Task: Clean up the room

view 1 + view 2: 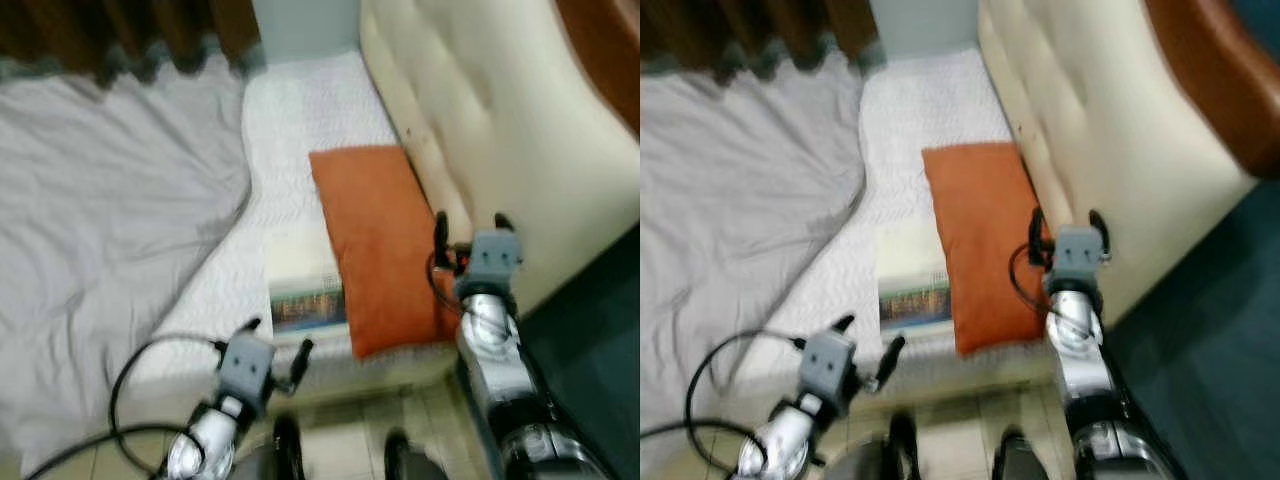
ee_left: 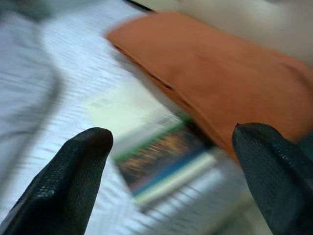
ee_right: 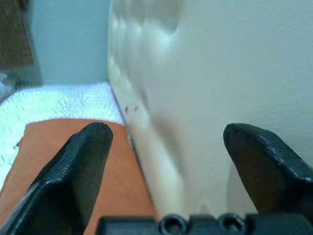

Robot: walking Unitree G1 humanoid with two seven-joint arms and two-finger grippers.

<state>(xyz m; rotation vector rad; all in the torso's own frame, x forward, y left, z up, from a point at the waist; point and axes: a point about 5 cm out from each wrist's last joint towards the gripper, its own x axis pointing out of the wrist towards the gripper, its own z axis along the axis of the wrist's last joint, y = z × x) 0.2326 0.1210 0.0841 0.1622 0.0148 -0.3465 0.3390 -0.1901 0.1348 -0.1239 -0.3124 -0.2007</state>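
Both arms reach forward low over the side of a bed (image 1: 300, 110), views somewhat blurred. Left gripper (image 1: 277, 352) hangs above the mattress edge, fingers (image 2: 73, 181) spread wide with nothing between them; a black cable (image 1: 130, 385) loops back from its wrist. Right gripper (image 1: 468, 228) is raised higher, next to the cream padded headboard (image 1: 500, 120), fingers (image 3: 73, 176) also spread and empty.

Just ahead of the left gripper lies a book (image 1: 305, 285) flat on the white quilted mattress, pale cover with a colourful band along the near end. Its right side touches, or is slightly tucked under, an orange pillow (image 1: 380, 240) that lies lengthwise against the headboard. Right gripper sits at the pillow's near right corner, between pillow and headboard.

Left of the book a grey rumpled blanket (image 1: 110, 200) covers most of the bed. Brown curtains (image 1: 120, 30) hang behind it; a pale wall strip shows beyond the mattress. Tiled floor (image 1: 340, 440) below the bed edge; dark wall to the right of the headboard.

Left wrist view looks down on book and pillow (image 2: 225, 83) together, the book (image 2: 151, 152) framed between the fingers. Right wrist view looks along the headboard (image 3: 205, 98), showing small dark marks on its surface and the pillow (image 3: 73, 142) to one side.
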